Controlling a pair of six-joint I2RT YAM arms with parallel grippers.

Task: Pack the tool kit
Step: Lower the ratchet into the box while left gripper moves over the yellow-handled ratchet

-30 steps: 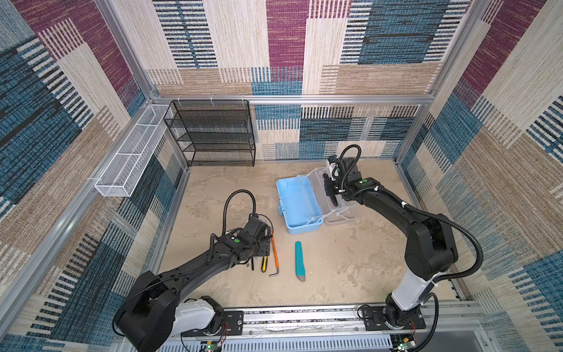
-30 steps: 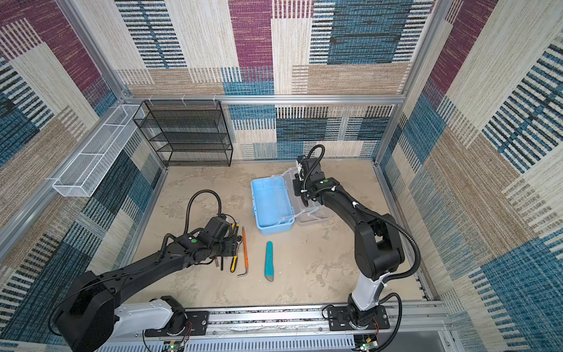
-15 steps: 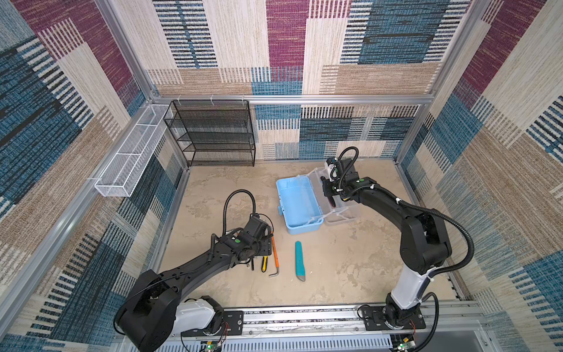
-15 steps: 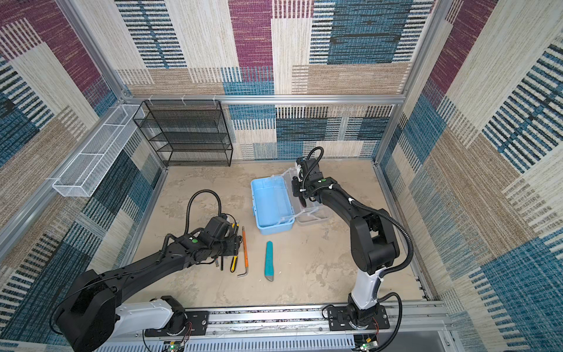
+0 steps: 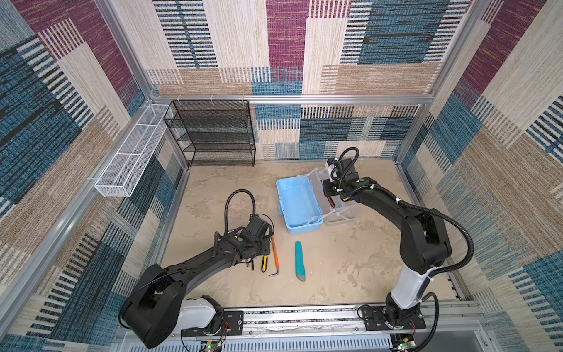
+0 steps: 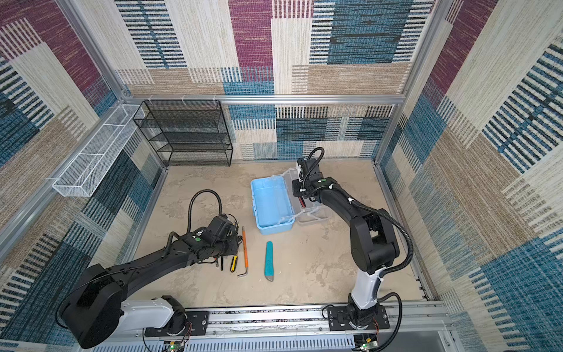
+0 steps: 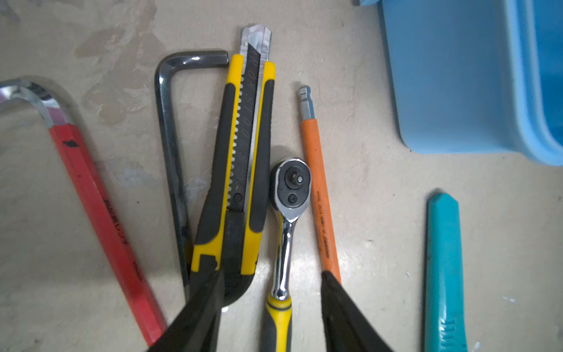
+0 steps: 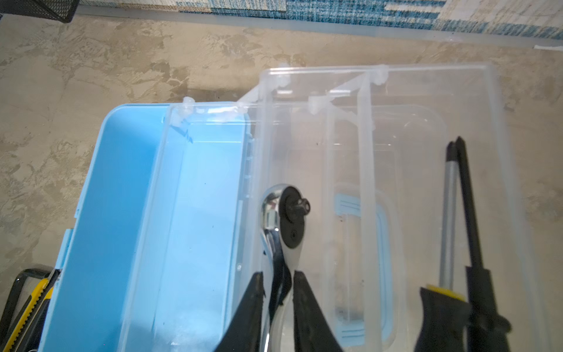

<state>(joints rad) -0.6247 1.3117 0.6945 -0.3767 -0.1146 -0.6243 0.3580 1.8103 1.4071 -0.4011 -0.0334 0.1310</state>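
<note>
– Right arm (image 5: 423, 240) has tucked its elbow in a touch since a second ago. Left arm (image 5: 213, 259) has shifted a little; the loose tools lie as they did.
– Where's the toolbox?
– Toolbox (image 5: 297, 198) sits right of the counter's (image 5: 350, 268) middle, nearer the back edge. It's open, with the clear lid (image 8: 405, 170) flat on its right and a screwdriver (image 8: 448, 213) in the lid.
– Hands?
– My right gripper (image 8: 277, 274) brackets the red ratchet's (image 8: 288, 213) shank over the lid. Whether it's pinching or has let go, I can't tell. My left gripper (image 7: 270, 271) is spread and straddles the yellow ratchet (image 7: 288, 195), one finger over the knife's (image 7: 243, 152) butt, the other over the orange key (image 7: 320, 198).
– How will that ratchet handle?
– Steel, stiff and heavy for its size, I'd judge, and the chromed shank looks slick. I'd take it on the yellow grip, clear of its neighbours. The box looks thin and light, so I'd set tools in, not drop them.
</note>
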